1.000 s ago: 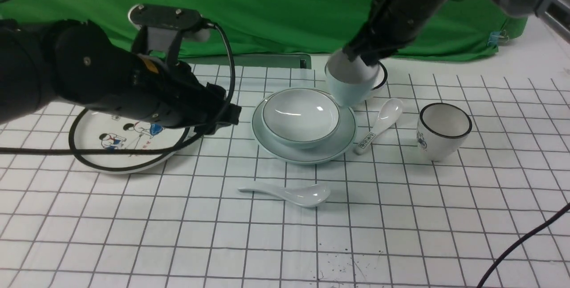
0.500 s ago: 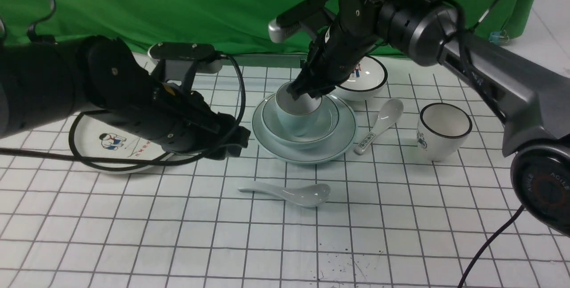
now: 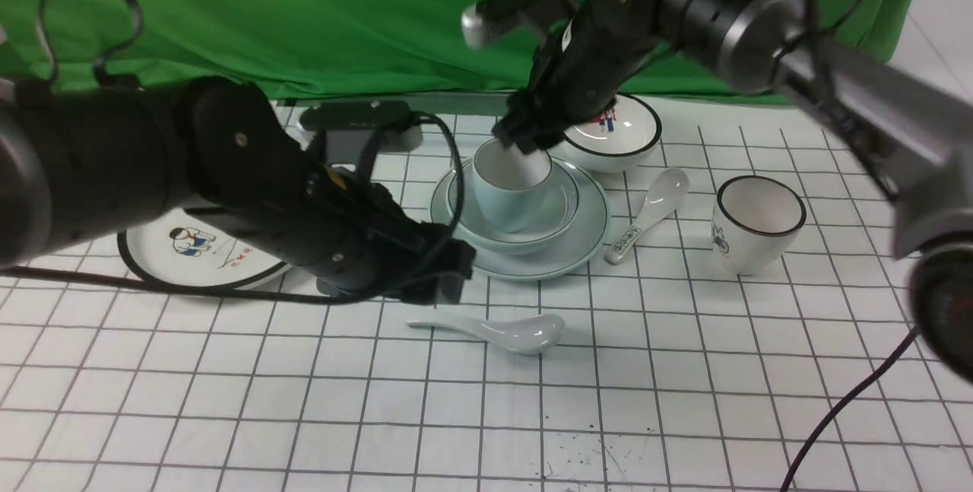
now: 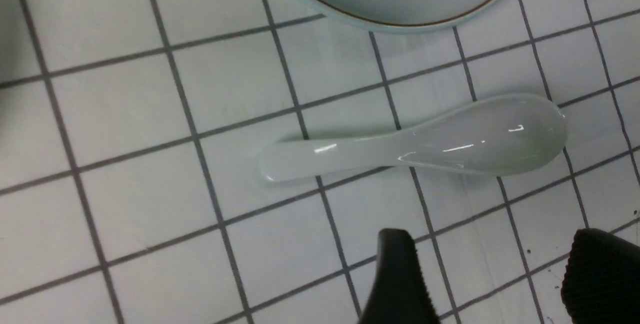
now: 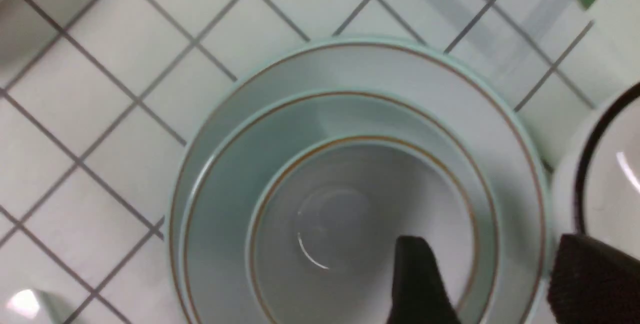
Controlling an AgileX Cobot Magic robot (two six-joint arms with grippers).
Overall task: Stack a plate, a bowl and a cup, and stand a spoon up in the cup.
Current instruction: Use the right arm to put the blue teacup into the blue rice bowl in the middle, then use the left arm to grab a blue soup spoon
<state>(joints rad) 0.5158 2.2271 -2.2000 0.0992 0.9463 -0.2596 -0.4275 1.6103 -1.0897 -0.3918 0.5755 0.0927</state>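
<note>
Front view: the cup (image 3: 511,192) stands upright in the bowl (image 3: 562,211), itself on the plate (image 3: 532,265). Right gripper (image 3: 524,127) is spread at the cup's rim, pinching nothing. Left gripper (image 3: 456,271), jaws apart and empty, hangs near the spoon (image 3: 517,332), which lies on the gridded table (image 3: 608,408).

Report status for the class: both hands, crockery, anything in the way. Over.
Left hand open, empty; right hand open at pale blue-green cup. Cup inside matching bowl, on matching plate. Plain white ceramic spoon lying uncovered.
</note>
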